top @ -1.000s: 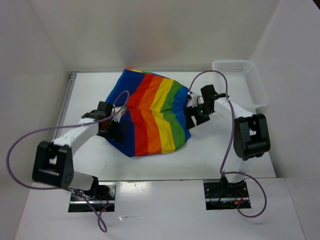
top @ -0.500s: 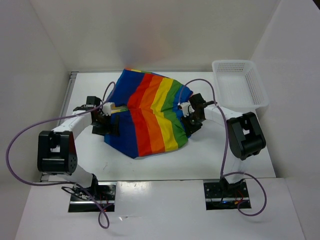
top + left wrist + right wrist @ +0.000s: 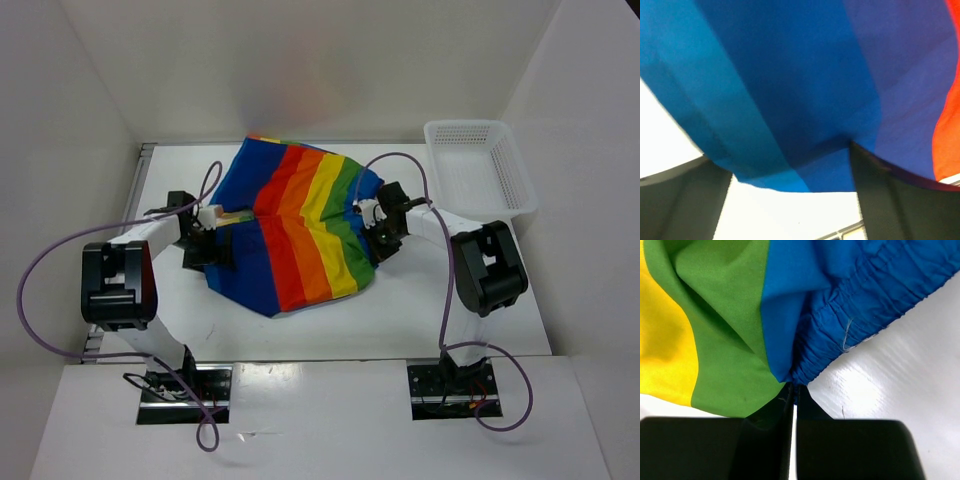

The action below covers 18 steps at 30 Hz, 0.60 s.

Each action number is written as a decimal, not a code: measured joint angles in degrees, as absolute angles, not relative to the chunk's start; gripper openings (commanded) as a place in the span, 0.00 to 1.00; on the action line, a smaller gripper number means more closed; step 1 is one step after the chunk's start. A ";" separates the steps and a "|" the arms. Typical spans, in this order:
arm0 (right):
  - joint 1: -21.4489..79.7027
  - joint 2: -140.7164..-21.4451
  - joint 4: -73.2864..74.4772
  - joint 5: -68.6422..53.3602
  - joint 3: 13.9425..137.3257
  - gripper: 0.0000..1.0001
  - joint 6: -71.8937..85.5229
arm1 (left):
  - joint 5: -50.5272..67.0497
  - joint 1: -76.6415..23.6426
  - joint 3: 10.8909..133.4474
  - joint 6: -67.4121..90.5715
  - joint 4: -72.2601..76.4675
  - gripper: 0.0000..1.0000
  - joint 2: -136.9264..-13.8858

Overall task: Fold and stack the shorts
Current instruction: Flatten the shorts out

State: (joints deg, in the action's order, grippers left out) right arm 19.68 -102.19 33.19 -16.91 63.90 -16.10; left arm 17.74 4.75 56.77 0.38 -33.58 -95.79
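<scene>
Jaws of the left gripper [image 3: 207, 243] stand spread wide at the blue left edge of the soft rainbow-striped cloth shorts [image 3: 300, 225]; the hem lies under its dark fingers [image 3: 685, 200], unpinched. The shorts lie spread out mid-way across the white table [image 3: 430, 310]. At their right edge the right gripper [image 3: 793, 388] is closed, nipping cloth where green meets the gathered blue waistband. A white mesh plastic basket [image 3: 480, 165] sits far right.
</scene>
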 measured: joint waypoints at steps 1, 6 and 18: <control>19.79 -102.41 33.15 -16.93 64.27 0.00 -16.19 | 18.26 4.78 57.36 0.49 -33.67 0.80 -96.36; 21.89 -104.51 33.10 -17.32 67.09 0.00 -16.40 | 24.32 5.13 65.65 0.54 -35.55 0.00 -103.92; 23.00 -107.09 31.46 -17.54 72.66 0.00 -16.40 | 26.06 -23.46 118.02 0.05 -44.58 0.83 -118.28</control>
State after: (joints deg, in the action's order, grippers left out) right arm 23.00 -107.09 31.46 -17.54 72.66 -16.40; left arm 26.06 -23.46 118.02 0.05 -44.58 -118.28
